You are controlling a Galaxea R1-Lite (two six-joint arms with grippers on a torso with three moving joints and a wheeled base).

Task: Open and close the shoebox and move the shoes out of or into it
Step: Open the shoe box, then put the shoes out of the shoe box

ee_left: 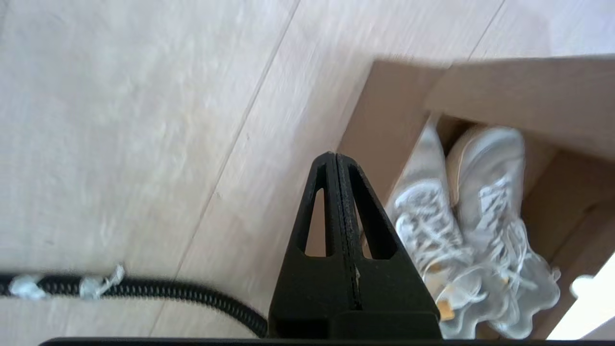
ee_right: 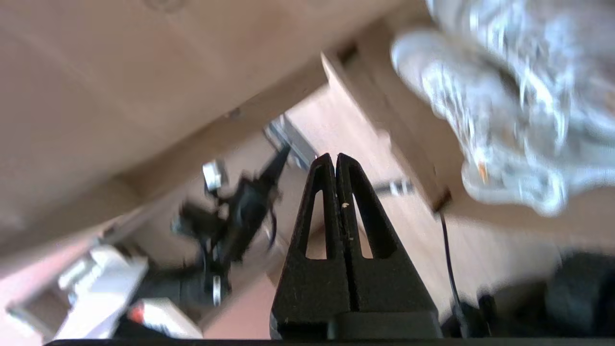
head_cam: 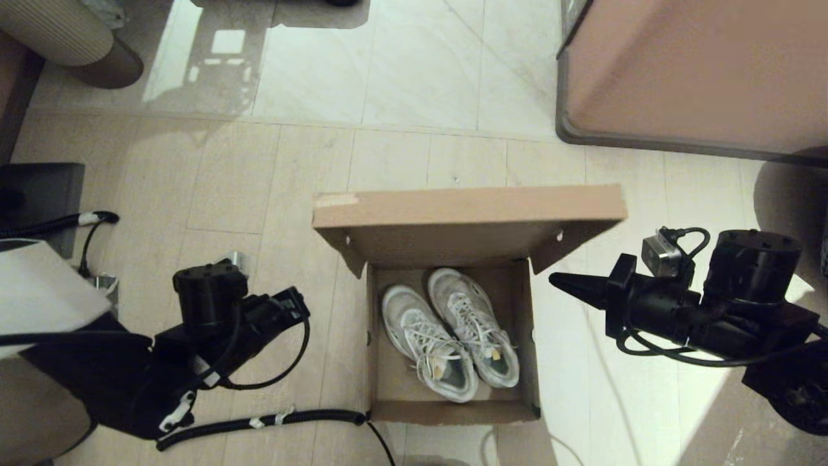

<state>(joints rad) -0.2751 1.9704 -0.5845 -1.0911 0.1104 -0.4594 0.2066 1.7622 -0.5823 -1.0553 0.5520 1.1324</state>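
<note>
The brown cardboard shoebox (head_cam: 453,411) stands on the floor in the middle of the head view, its hinged lid (head_cam: 466,208) raised at the far side. Both white mesh sneakers (head_cam: 449,333) lie side by side inside, toes toward the lid. My right gripper (head_cam: 554,279) is shut and empty, pointing at the box from the right, just under the lid's right side flap. My left gripper (ee_left: 335,154) is shut and empty, over the floor beside the box's left wall (ee_left: 379,125). The sneakers (ee_left: 461,216) show past it. The right wrist view shows the sneakers (ee_right: 504,105) and lid (ee_right: 120,72).
A large pinkish-brown block with a dark rim (head_cam: 698,71) stands at the back right. A black ribbed cable (head_cam: 259,422) runs along the floor in front of the box's left corner. A dark box (head_cam: 39,194) and a ribbed round object (head_cam: 65,32) sit at the left.
</note>
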